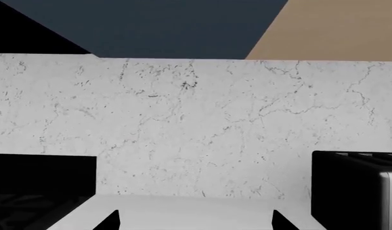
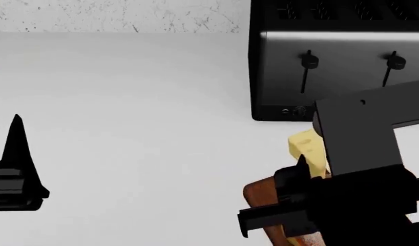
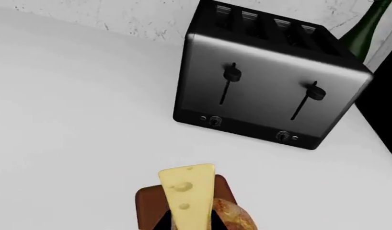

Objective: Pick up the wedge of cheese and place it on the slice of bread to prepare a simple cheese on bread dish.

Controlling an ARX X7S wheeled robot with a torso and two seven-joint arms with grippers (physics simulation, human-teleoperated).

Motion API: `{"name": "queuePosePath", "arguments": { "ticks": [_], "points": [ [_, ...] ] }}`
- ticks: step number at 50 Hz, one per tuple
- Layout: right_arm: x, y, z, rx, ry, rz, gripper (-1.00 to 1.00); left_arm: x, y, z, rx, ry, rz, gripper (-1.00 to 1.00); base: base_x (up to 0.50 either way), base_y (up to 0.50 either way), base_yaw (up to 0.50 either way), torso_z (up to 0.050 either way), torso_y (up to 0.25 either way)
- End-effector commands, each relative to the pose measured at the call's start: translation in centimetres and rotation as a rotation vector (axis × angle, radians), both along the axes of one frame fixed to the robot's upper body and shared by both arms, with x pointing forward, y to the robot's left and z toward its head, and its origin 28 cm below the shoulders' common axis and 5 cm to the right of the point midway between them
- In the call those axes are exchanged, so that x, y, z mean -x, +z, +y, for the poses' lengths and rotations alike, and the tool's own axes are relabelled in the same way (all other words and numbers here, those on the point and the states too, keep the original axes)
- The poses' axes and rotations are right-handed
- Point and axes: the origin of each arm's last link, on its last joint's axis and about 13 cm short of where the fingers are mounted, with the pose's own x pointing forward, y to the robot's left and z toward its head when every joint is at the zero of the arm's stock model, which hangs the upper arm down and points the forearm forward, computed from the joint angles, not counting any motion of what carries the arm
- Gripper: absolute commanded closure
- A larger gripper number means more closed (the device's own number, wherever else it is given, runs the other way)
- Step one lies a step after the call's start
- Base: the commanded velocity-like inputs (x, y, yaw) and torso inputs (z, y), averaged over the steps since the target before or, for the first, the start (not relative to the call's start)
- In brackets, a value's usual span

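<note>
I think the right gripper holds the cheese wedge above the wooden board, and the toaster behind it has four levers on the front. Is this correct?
Not quite. The toaster has two levers on its front, not four; the right wrist view shows both, and the four openings are slots on top. The rest holds: the right gripper holds the cheese wedge above the wooden board.
</note>
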Motion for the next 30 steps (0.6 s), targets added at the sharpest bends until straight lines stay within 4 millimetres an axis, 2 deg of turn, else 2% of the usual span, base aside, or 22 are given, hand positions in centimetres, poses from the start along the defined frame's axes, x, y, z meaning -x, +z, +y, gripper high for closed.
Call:
{"name": "queuePosePath", "arguments": {
  "ticks": [1, 14, 22, 30],
  "points": [
    [0.0, 0.3, -1.1, -0.005, -0.045, -0.004, 1.0, 0.0, 0.0, 0.0, -0.001, 0.001, 0.002, -1.0, 0.0, 0.0, 0.0, 0.0, 0.0],
    [-0.4, -0.7, -1.8, -0.052, -0.059, 0.027, 1.0, 0.0, 0.0, 0.0, 0.0, 0.0, 0.006, -1.0, 0.0, 0.0, 0.0, 0.0, 0.0],
    [-0.5, -2.0, -2.1, -0.058, -0.072, 0.062, 1.0, -0.1, 0.0, 0.0, -0.001, 0.002, 0.005, -1.0, 0.0, 0.0, 0.0, 0.0, 0.0],
    [-0.5, -2.3, -2.3, -0.083, -0.072, 0.064, 1.0, -0.1, 0.0, 0.0, -0.002, 0.005, 0.004, -1.0, 0.0, 0.0, 0.0, 0.0, 0.0]
  ]
}}
